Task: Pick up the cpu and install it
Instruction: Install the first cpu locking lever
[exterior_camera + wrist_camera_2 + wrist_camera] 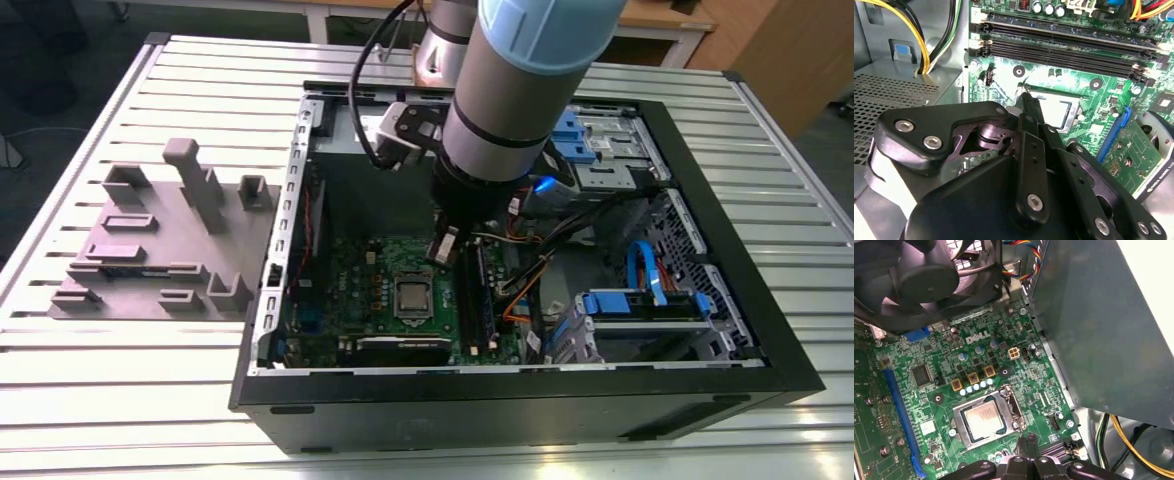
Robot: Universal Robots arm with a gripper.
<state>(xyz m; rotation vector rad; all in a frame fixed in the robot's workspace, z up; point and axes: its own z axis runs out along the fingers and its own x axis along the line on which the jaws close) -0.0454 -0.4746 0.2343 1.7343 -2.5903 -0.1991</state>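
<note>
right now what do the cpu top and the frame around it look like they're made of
The cpu top looks like dull silver-grey metal with a matte finish: it gives a soft, even sheen, no sharp glints. The socket frame around it looks like brighter polished metal, probably steel, with hard highlights along its edges. Both sit on the green motherboard.

The cpu (983, 420) is a small square chip with a dull silver-grey metal top and a paler rim. It lies flat, face up, seated inside the socket frame (1015, 412) on the green motherboard (1019, 375) within the open computer case (694, 250).
</note>
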